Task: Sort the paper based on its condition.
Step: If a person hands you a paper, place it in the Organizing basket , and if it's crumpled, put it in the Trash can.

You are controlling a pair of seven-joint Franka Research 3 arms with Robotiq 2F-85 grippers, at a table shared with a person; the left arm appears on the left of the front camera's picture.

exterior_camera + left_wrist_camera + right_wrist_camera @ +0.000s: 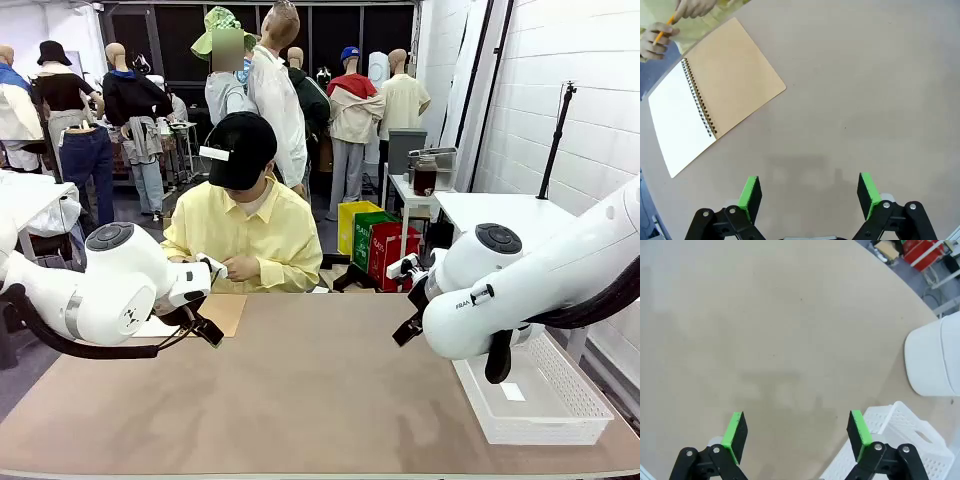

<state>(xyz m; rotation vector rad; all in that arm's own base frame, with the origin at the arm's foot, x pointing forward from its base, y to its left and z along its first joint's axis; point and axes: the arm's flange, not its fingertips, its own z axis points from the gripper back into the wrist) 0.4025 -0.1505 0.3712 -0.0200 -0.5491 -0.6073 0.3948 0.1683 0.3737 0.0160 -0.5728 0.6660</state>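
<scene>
My left claw [810, 192] hangs released, green pads spread wide, over the bare brown tabletop [850, 90]. Past it, towards the person, lies an open spiral-bound notebook with a tan-brown cover [737, 80]. The paper I can see is its smooth white page [677, 120], flat on the tabletop and bound at the wire spine. At the notebook's far edge the person's hands [657, 40] hold an orange pencil [663, 31]. My right claw [797, 435] is released as well, above bare tabletop. Just beside it stands a white perforated plastic basket [905, 435] near the tabletop's right edge, with what looks like a small white slip [512, 392] on its floor. Behind the person sit a green bag [368, 232] and a red bag [398, 252], their print too small to read.
</scene>
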